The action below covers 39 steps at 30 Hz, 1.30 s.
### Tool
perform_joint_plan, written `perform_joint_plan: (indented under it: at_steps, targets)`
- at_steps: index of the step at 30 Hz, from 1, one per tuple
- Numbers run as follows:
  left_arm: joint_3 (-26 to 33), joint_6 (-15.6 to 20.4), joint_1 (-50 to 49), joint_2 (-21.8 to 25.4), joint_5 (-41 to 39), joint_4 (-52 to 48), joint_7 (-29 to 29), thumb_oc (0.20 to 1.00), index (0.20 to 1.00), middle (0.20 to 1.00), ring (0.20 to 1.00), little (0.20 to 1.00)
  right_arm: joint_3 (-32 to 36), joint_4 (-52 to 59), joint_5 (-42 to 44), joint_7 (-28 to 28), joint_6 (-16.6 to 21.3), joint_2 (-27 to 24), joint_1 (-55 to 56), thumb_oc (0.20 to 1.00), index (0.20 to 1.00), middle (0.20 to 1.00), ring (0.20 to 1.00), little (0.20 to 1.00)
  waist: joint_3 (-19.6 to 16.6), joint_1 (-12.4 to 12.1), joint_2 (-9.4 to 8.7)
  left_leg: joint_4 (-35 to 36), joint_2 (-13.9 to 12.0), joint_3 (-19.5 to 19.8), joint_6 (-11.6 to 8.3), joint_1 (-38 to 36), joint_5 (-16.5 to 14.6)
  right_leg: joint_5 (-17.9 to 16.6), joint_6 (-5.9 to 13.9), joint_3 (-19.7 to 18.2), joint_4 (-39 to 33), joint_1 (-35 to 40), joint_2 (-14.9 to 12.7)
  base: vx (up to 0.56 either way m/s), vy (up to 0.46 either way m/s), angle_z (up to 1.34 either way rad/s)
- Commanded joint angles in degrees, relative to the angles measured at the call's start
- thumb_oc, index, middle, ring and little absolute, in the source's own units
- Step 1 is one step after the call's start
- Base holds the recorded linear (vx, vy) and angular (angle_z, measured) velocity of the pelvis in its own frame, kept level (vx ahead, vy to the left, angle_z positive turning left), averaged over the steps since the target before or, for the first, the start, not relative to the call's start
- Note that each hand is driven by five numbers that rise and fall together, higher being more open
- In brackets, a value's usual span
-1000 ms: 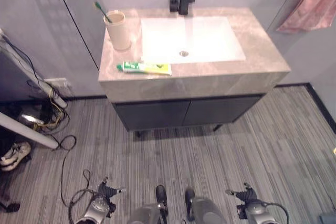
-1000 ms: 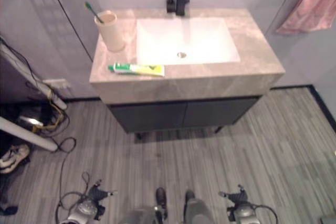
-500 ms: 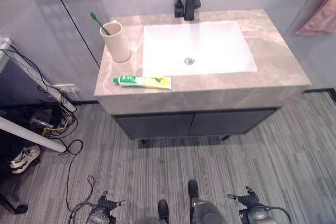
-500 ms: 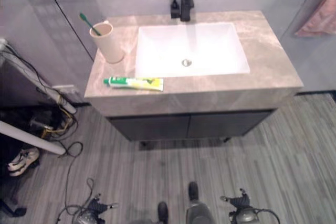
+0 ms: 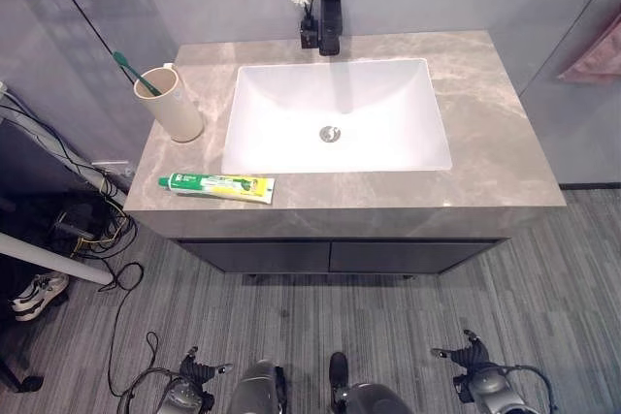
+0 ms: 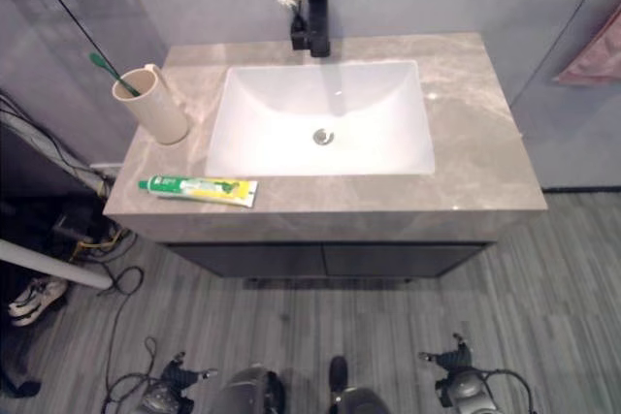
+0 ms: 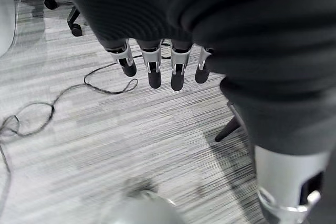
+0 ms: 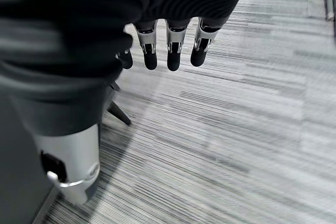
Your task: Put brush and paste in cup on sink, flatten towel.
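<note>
One down, two to go

Toothbrush (image 5: pixel 123 60) already stands in the cup (image 5: pixel 169 106) left of the sink (image 5: pixel 338 115); paste (image 5: pixel 216 185) lies on the counter (image 5: pixel 495 143) just in front of the cup. Pink towel (image 5: pixel 594 53) far right, untouched. Left robot hand (image 7: pixel 152 66) and right robot hand (image 8: pixel 168 48) hang relaxed, empty.

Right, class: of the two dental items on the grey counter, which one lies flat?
The green-and-yellow toothpaste tube lies flat; the green toothbrush stands tilted in the beige cup.

Camera nearer the sink (image 5: pixel 340 123), nothing moved.
</note>
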<state>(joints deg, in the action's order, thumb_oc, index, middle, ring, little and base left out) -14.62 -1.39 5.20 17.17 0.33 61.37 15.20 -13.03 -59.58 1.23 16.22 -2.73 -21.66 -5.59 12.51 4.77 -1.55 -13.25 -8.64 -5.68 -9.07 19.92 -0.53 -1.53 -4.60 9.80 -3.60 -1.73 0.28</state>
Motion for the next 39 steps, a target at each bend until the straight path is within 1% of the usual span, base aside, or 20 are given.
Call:
perform_joint_plan:
  at_steps: [1,2,4,5,6,7,9,17,22,23,24,25,26,27,28,29,30,32,34,39]
  targets:
    - [-0.6,0.0,-0.7,1.4,-0.1,1.0,2.7,1.0,1.0,1.0,1.0,1.0,-0.7,2.0,-2.7,1.7,0.4,-3.3,0.2,1.0,1.0,1.0,1.0,1.0,0.0,-0.7,2.99,9.5,0.6,2.1,2.1,-8.4,7.5,1.3,11.44,-1.8,4.8,-2.3,-4.1,0.18,0.208,-0.41]
    - [-0.2,0.2,-1.2,1.2,0.0,1.5,2.5,1.0,1.0,1.0,1.0,1.0,-1.5,2.3,-3.5,1.3,0.4,-3.2,-0.2,1.0,1.0,1.0,1.0,1.0,-0.2,-0.9,3.34,9.5,1.1,3.9,2.41,-10.2,5.6,1.8,11.67,-3.0,5.4,-2.0,-4.2,0.16,0.185,-0.68]
    - [-0.5,0.1,-0.9,1.4,0.6,2.1,2.4,1.0,1.0,1.0,1.0,1.0,-1.3,2.8,-3.4,1.3,0.6,-2.7,-0.2,1.0,1.0,1.0,1.0,1.0,-1.2,-0.4,3.69,11.0,1.7,3.3,2.23,-11.7,4.7,1.3,12.26,-3.4,5.2,-2.0,-5.0,0.1,0.199,-0.69]
    - [-0.5,0.2,-1.2,1.5,0.9,2.0,2.5,1.0,1.0,1.0,1.0,1.0,-1.2,3.1,-3.3,1.2,0.6,-2.4,-0.4,1.0,1.0,1.0,1.0,1.0,-1.3,-0.4,3.7,10.1,2.7,3.3,2.51,-11.9,3.9,0.9,12.57,-3.9,5.4,-2.1,-5.7,0.04,0.16,-0.3]
    - [-0.5,0.2,-1.2,1.5,0.9,2.0,2.5,1.0,1.0,1.0,1.0,1.0,-1.2,3.1,-3.3,1.2,0.6,-2.4,-0.4,1.0,1.0,1.0,1.0,1.0,-1.3,-0.4,3.68,10.0,2.7,3.2,2.53,-11.9,3.8,0.9,12.59,-3.9,5.4,-2.1,-5.7,0.07,0.257,-0.08]
    - [-0.4,0.2,-1.5,1.6,1.1,2.4,2.4,1.0,1.0,1.0,1.0,1.0,-1.0,3.3,-3.4,1.1,0.3,-1.7,-0.6,1.0,1.0,1.0,1.0,1.0,-1.6,-0.6,3.63,8.9,4.4,2.4,3.37,-12.2,2.1,0.5,13.17,-5.1,5.4,-1.7,-7.1,0.08,0.254,-0.01]
    - [-0.4,0.3,-1.8,1.9,1.2,2.4,2.5,1.0,1.0,1.0,1.0,1.0,-1.3,4.1,-3.7,1.0,0.2,-0.9,-0.7,1.0,1.0,1.0,1.0,1.0,-1.6,-0.8,3.68,8.2,5.7,1.7,4.28,-12.7,0.8,0.3,13.95,-6.2,5.6,-1.5,-8.2,0.08,0.32,-0.11]
    - [0.9,0.9,-2.1,4.1,2.3,0.8,3.4,1.0,1.0,1.0,1.0,1.0,-2.3,7.0,-6.3,0.9,0.2,-0.1,-1.9,1.0,1.0,1.0,1.0,1.0,-1.2,-1.5,2.95,8.4,9.0,0.8,6.97,-12.8,-1.2,-2.1,16.03,-8.0,7.6,-3.6,-11.5,0.0,0.212,-0.1]
    - [1.1,0.9,-2.3,4.2,2.3,1.2,3.3,1.0,1.0,1.0,1.0,1.0,-2.2,5.9,-6.1,1.0,0.2,0.2,-2.3,1.0,1.0,1.0,1.0,1.0,-1.2,-1.7,2.8,8.5,9.4,0.7,7.26,-12.8,-1.4,-2.5,16.2,-7.9,7.9,-3.9,-11.9,0.01,0.099,-0.05]
    - [0.9,1.3,-3.7,5.0,3.1,0.6,3.0,1.0,1.0,1.0,1.0,1.0,-2.1,4.5,-5.5,0.8,0.2,0.1,-3.2,1.0,1.0,1.0,1.0,1.0,-1.0,-2.4,2.43,10.0,10.6,0.7,8.39,-13.5,-1.4,-4.7,16.32,-7.2,11.0,-5.2,-12.6,0.06,0.297,0.02]
    - [1.0,1.4,-4.1,5.3,3.2,0.1,2.9,1.0,1.0,1.0,1.0,1.0,-2.2,4.5,-5.6,0.7,0.3,-0.1,-3.3,1.0,1.0,1.0,1.0,1.0,-0.9,-2.6,2.52,10.5,10.6,0.9,8.67,-13.8,-1.0,-4.8,16.13,-7.1,12.6,-5.8,-12.1,0.08,0.373,-0.01]
    - [0.9,1.6,-4.9,5.8,3.7,-0.9,2.7,1.0,1.0,1.0,1.0,1.0,-2.5,4.2,-5.6,0.7,0.7,-0.5,-3.7,1.0,1.0,1.0,1.0,1.0,-0.7,-2.7,2.79,12.1,10.8,1.7,8.89,-14.5,-0.5,-3.7,15.42,-7.3,14.7,-7.1,-9.7,0.03,0.124,-0.04]
    - [0.9,1.6,-4.9,5.8,3.7,-0.9,2.7,1.0,1.0,1.0,1.0,1.0,-2.6,4.1,-5.6,0.7,0.7,-0.5,-3.7,1.0,1.0,1.0,1.0,1.0,-0.7,-2.7,2.8,12.1,10.8,1.8,8.87,-14.6,-0.5,-3.6,15.41,-7.3,14.8,-7.1,-9.7,0.05,0.078,-0.04]
    - [0.5,1.7,-5.0,6.2,4.2,-1.3,2.6,1.0,1.0,1.0,1.0,1.0,-2.7,3.7,-5.4,0.8,0.9,-0.6,-3.7,1.0,1.0,1.0,1.0,1.0,-0.9,-2.4,2.82,12.9,11.0,2.8,8.91,-14.9,-0.2,-2.4,14.97,-8.8,13.8,-7.4,-7.7,0.07,-0.01,0.02]
    - [0.1,2.3,-4.7,7.1,4.7,-2.5,2.8,1.0,1.0,1.0,1.0,1.0,-2.8,2.7,-4.9,1.2,1.1,-0.9,-4.4,1.0,1.0,1.0,1.0,1.0,-0.8,-2.8,2.53,13.9,11.3,4.1,8.73,-15.4,0.2,-2.7,14.54,-9.4,10.5,-9.0,-6.6,0.07,-0.009,0.2]
    - [0.1,2.2,-4.7,7.1,4.7,-2.5,2.8,1.0,1.0,1.0,1.0,1.0,-2.8,2.6,-4.9,1.2,1.1,-0.9,-4.4,1.0,1.0,1.0,1.0,1.0,-0.7,-2.7,2.58,13.9,11.2,4.2,8.72,-15.5,0.2,-2.8,14.52,-9.3,10.3,-8.8,-6.6,0.03,-0.1,0.46]
    - [-0.2,2.6,-3.6,8.6,4.8,-3.9,3.4,1.0,1.0,1.0,1.0,1.0,-3.3,1.2,-4.8,1.5,1.0,-1.4,-6.4,1.0,1.0,1.0,1.0,1.0,0.6,-2.6,2.17,13.0,11.5,5.5,8.42,-14.9,0.2,-5.4,14.86,-8.4,7.1,-11.5,-7.7,0.0,-0.098,0.47]
    - [-0.9,2.9,-3.7,10.1,5.7,-6.6,3.2,1.0,1.0,1.0,1.0,1.0,-3.1,0.6,-4.3,1.3,1.1,-1.5,-6.0,1.0,1.0,1.0,1.0,1.0,0.3,-3.0,1.6,12.7,12.0,7.1,8.36,-14.2,0.6,-4.7,14.93,-10.1,7.2,-10.2,-7.1,0.01,-0.103,0.73]
    - [-1.0,3.5,-4.5,11.2,6.4,-9.4,3.4,1.0,1.0,1.0,1.0,1.0,-2.8,-1.0,-3.7,1.2,1.1,-1.9,-6.5,1.0,1.0,1.0,1.0,1.0,-0.1,-3.9,1.59,13.9,11.7,7.7,8.03,-14.0,1.2,-4.7,14.91,-8.2,5.9,-9.3,-7.4,0.0,-0.087,1.08]
    - [-0.7,4.3,-7.0,14.6,6.4,-15.8,2.5,1.0,1.0,1.0,1.0,1.0,-1.3,-5.4,-3.5,0.9,0.9,-3.2,-7.0,1.0,1.0,1.0,1.0,1.0,-0.9,-5.0,2.23,14.1,11.7,9.8,7.22,-13.5,1.5,-4.5,14.65,-5.9,4.1,-7.7,-7.9,0.06,-0.111,0.36]
